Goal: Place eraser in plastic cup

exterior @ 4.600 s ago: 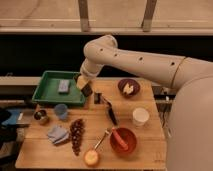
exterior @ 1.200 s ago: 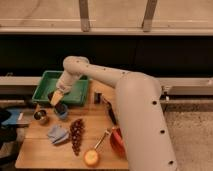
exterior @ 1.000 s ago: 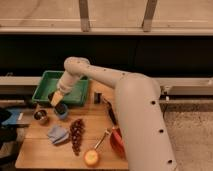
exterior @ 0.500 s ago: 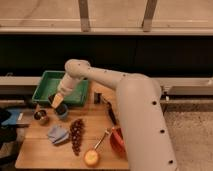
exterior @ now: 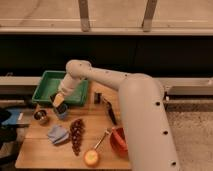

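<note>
The light-blue plastic cup (exterior: 61,113) stands on the wooden table (exterior: 40,152), just in front of the green tray (exterior: 50,80). My gripper (exterior: 58,101) hangs directly over the cup, its tan tip at the cup's rim. I cannot tell whether it holds anything. A small black block (exterior: 97,96) that looks like the eraser stands on the table by the tray's right edge, well to the right of the gripper. My arm (exterior: 105,77) reaches in from the right across the tray.
A small metal cup (exterior: 41,117) stands left of the blue cup. In front lie a grey-blue piece (exterior: 57,134), dark grapes (exterior: 76,135), a yellow fruit (exterior: 91,157), a red bowl (exterior: 120,140) and a black-handled utensil (exterior: 110,112).
Since the earliest frame the arm has swung left from the tray's right side to above the blue cup. In the last second the gripper has sunk slightly toward the cup.
</note>
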`<state>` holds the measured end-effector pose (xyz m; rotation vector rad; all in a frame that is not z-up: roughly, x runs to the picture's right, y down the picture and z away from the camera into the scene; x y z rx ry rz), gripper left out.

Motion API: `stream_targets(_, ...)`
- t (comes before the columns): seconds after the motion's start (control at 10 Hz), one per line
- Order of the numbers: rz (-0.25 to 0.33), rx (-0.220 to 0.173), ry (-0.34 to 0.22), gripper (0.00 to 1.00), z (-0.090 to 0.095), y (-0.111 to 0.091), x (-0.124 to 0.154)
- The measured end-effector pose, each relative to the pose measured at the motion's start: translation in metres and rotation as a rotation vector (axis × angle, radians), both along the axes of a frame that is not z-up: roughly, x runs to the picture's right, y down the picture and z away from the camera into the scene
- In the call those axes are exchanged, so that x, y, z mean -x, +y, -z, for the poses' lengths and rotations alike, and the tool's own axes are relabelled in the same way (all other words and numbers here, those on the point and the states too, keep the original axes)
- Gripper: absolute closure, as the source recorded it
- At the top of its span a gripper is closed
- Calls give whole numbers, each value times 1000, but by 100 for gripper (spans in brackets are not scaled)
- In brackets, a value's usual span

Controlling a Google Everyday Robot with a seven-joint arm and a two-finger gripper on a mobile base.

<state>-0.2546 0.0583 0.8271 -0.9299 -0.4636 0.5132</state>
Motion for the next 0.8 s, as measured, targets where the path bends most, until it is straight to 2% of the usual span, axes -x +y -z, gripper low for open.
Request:
stream_targets(0.4, -12, -37, 6, 20, 7, -11, -6)
stream_targets(0.8, -20, -150, 45, 20, 33, -61, -17)
